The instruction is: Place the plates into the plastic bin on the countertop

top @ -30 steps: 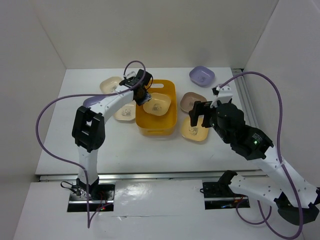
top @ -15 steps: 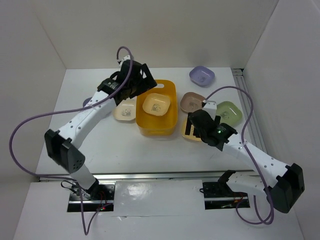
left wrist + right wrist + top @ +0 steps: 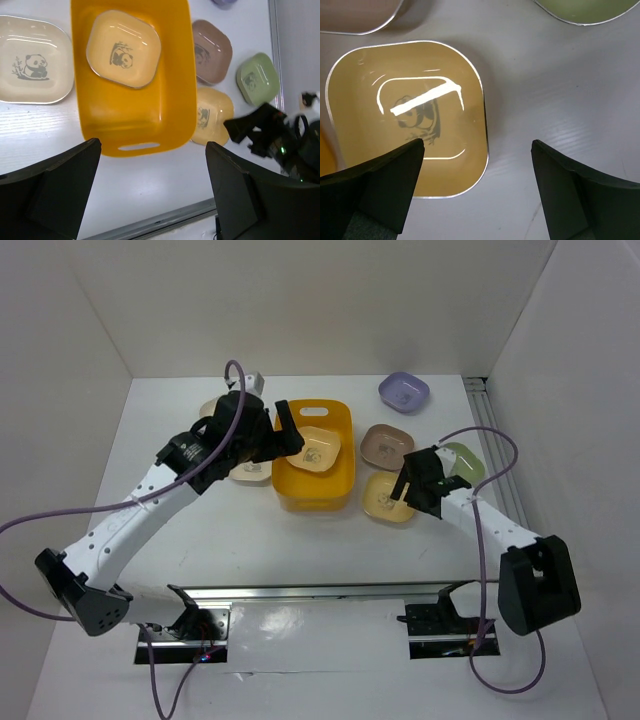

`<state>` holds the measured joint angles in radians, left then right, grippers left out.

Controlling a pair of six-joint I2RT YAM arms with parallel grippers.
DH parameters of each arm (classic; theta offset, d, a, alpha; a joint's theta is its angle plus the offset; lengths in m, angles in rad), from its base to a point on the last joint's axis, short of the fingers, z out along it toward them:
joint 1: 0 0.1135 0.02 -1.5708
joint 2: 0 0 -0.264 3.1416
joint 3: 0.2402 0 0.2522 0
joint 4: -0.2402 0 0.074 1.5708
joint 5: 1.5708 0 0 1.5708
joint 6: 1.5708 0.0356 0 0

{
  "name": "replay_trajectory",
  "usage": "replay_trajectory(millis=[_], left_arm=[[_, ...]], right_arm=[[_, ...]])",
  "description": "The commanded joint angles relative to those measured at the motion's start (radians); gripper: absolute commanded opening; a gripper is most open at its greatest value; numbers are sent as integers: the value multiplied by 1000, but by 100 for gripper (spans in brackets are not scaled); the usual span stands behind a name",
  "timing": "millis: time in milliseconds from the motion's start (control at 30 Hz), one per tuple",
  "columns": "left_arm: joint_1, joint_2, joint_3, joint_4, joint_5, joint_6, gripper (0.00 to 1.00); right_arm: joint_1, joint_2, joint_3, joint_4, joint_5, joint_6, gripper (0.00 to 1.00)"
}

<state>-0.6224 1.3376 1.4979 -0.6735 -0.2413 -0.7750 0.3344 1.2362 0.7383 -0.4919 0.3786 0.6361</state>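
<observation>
Right wrist: right gripper [image 3: 477,144] is hanging wide open and empty over glossy tan plate [image 3: 405,115] lying on matte white countertop [image 3: 560,75] | left gripper [image 3: 152,146], jaws wide and empty, is hovering above smooth orange plastic bin [image 3: 175,100] | one cream plate [image 3: 123,48] is sitting inside | second cream plate [image 3: 30,60], brown plate [image 3: 212,45], green plate [image 3: 257,77] and lavender plate [image 3: 403,391], all rounded squares, are waiting outside

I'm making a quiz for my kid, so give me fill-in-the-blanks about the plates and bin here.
The orange-yellow rectangular plastic bin holds exactly ___ pale rounded-square plate.
The right gripper hovers over the ___ shallow plate beside the bin.
A cream plate left of the bin is printed with a ___.
Missing words: one; yellow-tan; panda.
</observation>
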Motion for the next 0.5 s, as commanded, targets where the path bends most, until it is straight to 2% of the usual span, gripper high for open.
replay_trajectory(millis=[0,233,267,367,400,433,467], left_arm=[[-42,-51,-10,3,-19,40,99],[-42,-69,-65,-47,-61,31,99],[-42,-81,-65,-47,-73,31,99],[-42,-92,-65,-57,-95,31,99],[-42,-92,-65,-57,-95,31,99],[-42,-103,-56,-57,-104,31,99],[-42,-103,-56,-57,-104,31,99]], right_arm=[[-32,80,19,101,-70,-50,93],[-83,196,41,139,-93,-79,73],[-83,197,30,150,-105,-88,61],[-83,206,19,150,-106,-79,51],[-83,195,19,150,-95,-79,39],[-83,195,19,150,-95,-79,32],[-83,184,10,141,-81,-79,31]])
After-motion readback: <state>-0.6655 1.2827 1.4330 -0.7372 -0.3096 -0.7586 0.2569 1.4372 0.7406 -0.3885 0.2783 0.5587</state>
